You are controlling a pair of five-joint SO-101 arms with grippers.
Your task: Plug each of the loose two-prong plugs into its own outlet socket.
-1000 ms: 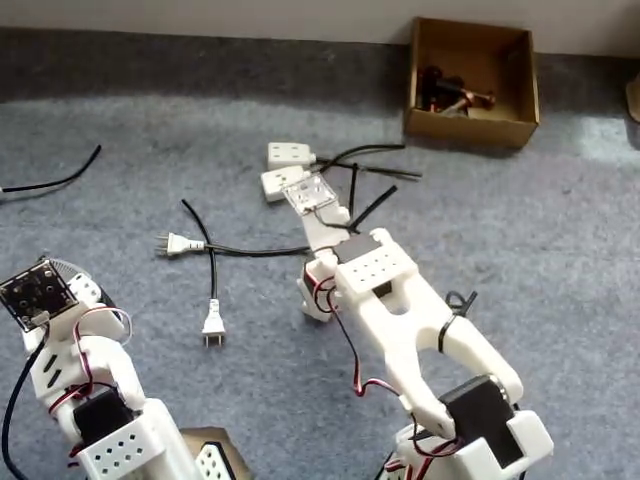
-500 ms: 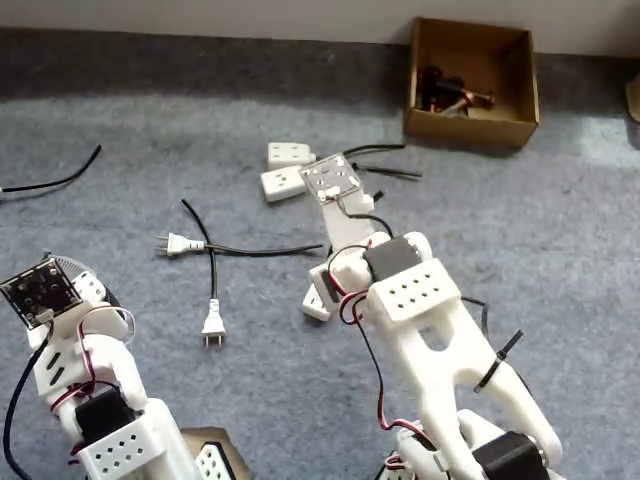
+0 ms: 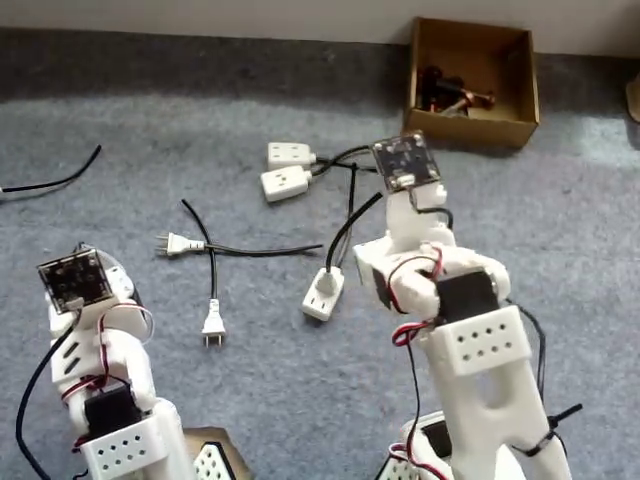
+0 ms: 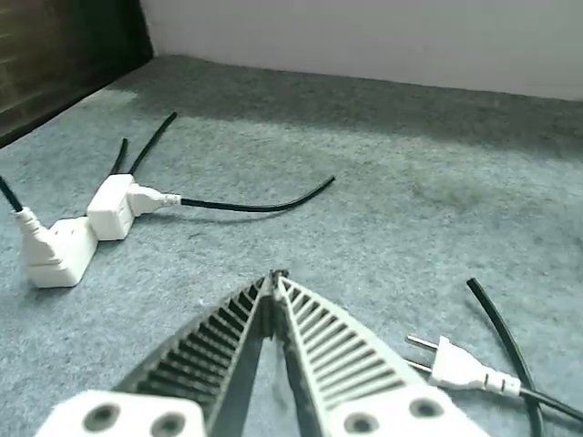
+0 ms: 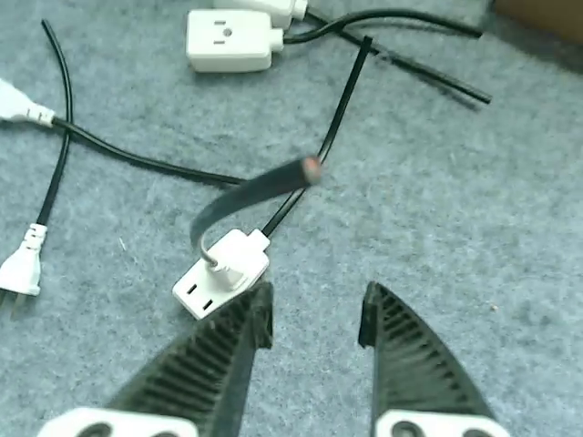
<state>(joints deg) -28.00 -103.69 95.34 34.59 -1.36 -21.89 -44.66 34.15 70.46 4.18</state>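
Note:
Two loose white two-prong plugs lie on the grey carpet, one (image 3: pixel 172 243) farther out and one (image 3: pixel 212 325) nearer. Two white sockets (image 3: pixel 290 154) (image 3: pixel 283 182) sit side by side at the far middle. A third socket (image 3: pixel 323 293), on a short thick black lead, lies in front of the right arm. My right gripper (image 5: pixel 317 291) hangs open and empty just above and behind this socket (image 5: pixel 221 273). My left gripper (image 4: pixel 276 278) is shut and empty, low over the carpet at the near left, with a plug (image 4: pixel 451 364) close beside it.
An open cardboard box (image 3: pixel 470 120) holding small parts stands at the far right. Black leads (image 3: pixel 255 250) cross the middle of the carpet. Two more white socket blocks (image 4: pixel 114 205) (image 4: pixel 59 259) with black leads lie off to one side of the left gripper.
The right arm has drawn away from the third socket and risen, uncovering it and its lead. The left arm has shifted slightly to the right.

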